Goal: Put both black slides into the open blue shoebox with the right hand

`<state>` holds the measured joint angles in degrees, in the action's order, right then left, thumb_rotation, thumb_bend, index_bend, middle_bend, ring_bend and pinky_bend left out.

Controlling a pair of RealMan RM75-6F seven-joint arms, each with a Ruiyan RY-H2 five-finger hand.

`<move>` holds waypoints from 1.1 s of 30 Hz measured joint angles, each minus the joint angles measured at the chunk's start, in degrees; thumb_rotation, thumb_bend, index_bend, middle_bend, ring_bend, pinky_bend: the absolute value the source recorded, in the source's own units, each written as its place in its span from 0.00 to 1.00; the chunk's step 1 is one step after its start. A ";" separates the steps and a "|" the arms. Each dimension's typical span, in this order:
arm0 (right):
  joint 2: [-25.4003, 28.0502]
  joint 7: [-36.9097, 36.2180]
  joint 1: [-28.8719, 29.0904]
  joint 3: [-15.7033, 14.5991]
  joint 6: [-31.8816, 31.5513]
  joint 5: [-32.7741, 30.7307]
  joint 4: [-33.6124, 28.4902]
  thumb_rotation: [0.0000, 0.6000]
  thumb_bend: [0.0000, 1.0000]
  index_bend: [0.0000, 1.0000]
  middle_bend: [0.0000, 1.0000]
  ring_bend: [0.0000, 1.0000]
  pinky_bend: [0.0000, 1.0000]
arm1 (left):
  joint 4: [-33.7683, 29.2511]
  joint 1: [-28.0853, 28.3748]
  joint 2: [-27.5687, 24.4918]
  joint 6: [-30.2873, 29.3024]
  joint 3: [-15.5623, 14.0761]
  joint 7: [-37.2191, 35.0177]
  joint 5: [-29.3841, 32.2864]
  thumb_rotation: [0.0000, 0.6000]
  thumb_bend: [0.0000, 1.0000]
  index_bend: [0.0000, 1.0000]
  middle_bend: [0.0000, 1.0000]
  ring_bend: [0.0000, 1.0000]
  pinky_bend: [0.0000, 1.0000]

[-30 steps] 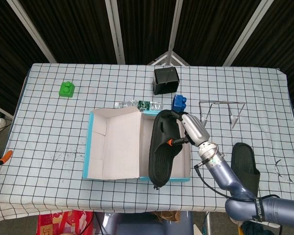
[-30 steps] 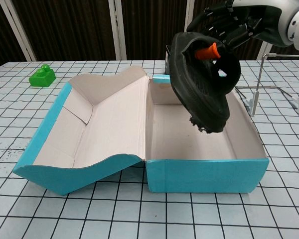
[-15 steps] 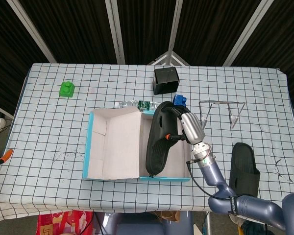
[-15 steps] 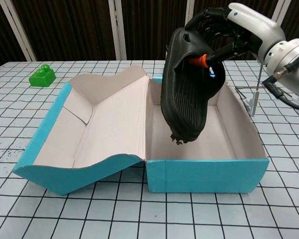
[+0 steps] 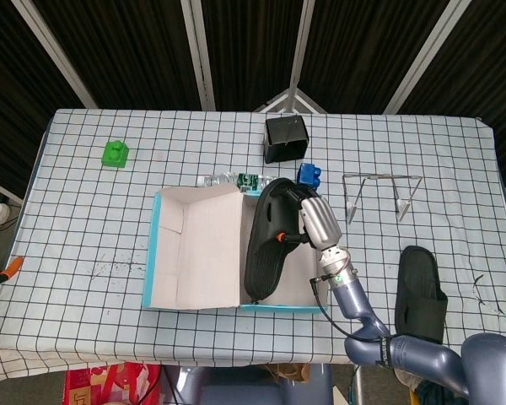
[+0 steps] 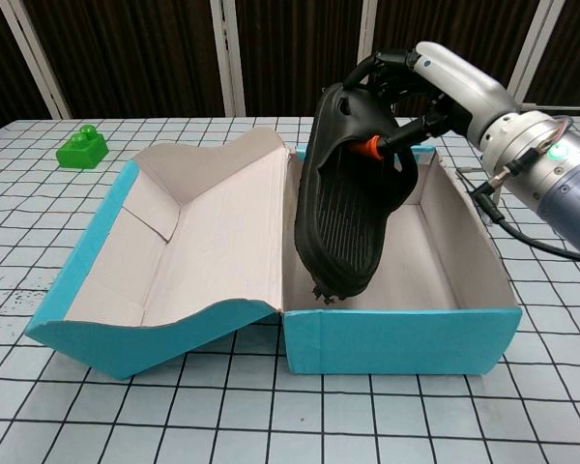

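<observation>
With the right hand (image 6: 420, 82) fingers gripping the first slide (image 6: 348, 193), lower it flat onto the shoebox (image 6: 396, 338) floor before releasing.

The right robot hand (image 6: 406, 82) holds a black slide (image 6: 343, 198) tilted, seemingly inside the blue shoebox (image 6: 401, 338).

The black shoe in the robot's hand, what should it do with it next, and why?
Probably lower the slide a little further and lay it flat before the fingers let go. The right hand holds it tilted, heel down, inside the open blue shoebox, near the left wall; whether the heel touches the floor is unclear. The other slide waits on the table.
</observation>
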<state>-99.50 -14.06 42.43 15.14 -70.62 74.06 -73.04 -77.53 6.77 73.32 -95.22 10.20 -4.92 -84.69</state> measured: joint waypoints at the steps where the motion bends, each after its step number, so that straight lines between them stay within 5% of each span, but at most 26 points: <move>1: -0.28 -0.30 0.00 0.00 0.13 0.12 0.50 1.00 0.49 0.61 0.50 0.49 0.20 | -0.02 -0.01 -0.01 -0.01 0.01 -0.01 0.01 1.00 0.21 0.07 0.00 0.00 0.07; 20: -6.02 -4.48 -0.30 -2.05 1.51 4.67 10.27 1.00 0.49 0.62 0.50 0.49 0.20 | -0.22 -0.09 -0.03 -0.14 0.13 0.44 0.30 1.00 0.21 0.07 0.00 0.00 0.07; 33: -4.72 -1.26 0.32 -2.81 7.68 4.01 8.10 1.00 0.49 0.63 0.50 0.49 0.16 | -0.29 -0.14 -0.13 -0.15 0.25 0.20 0.49 1.00 0.21 0.07 0.00 0.00 0.07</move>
<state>-104.22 -15.32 42.75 12.33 -62.93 78.07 -64.94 -77.81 6.63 73.19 -95.37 10.45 -4.72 -84.20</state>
